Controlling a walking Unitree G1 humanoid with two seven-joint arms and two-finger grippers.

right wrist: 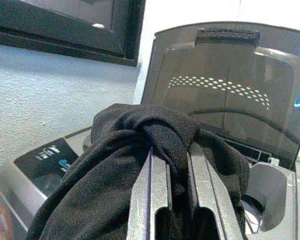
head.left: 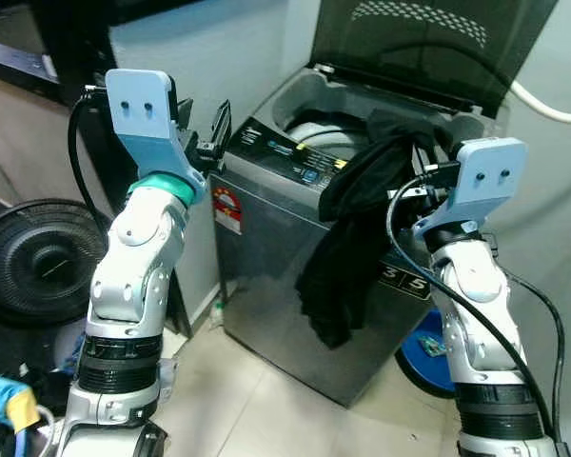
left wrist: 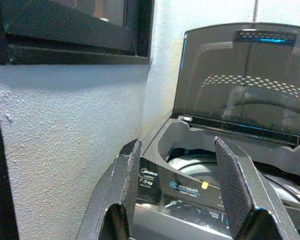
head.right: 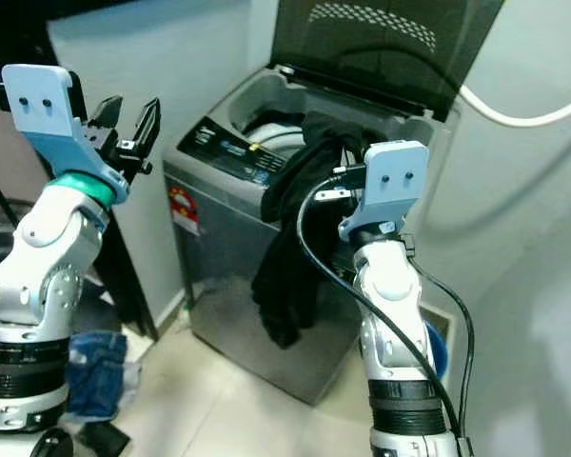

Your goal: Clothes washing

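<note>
A grey top-loading washing machine [head.left: 266,257] stands before me with its dark lid [head.left: 428,48] raised. A black garment [head.left: 347,238] hangs over the machine's front rim and down its front panel. My right gripper [right wrist: 177,165] is shut on the garment's bunched top [right wrist: 155,130], held above the tub opening; the right wrist [head.left: 485,176] hovers at the machine's right front corner. My left gripper [head.right: 126,119] is open and holds nothing, raised beside the machine's left side near the control panel [head.left: 295,157].
A black floor fan [head.left: 38,257] stands at the left. Blue clothes [head.right: 95,371] lie on the tiled floor near my left side. A blue round object [head.left: 428,352] sits on the floor to the right of the machine. A white hose [head.left: 547,105] runs along the wall.
</note>
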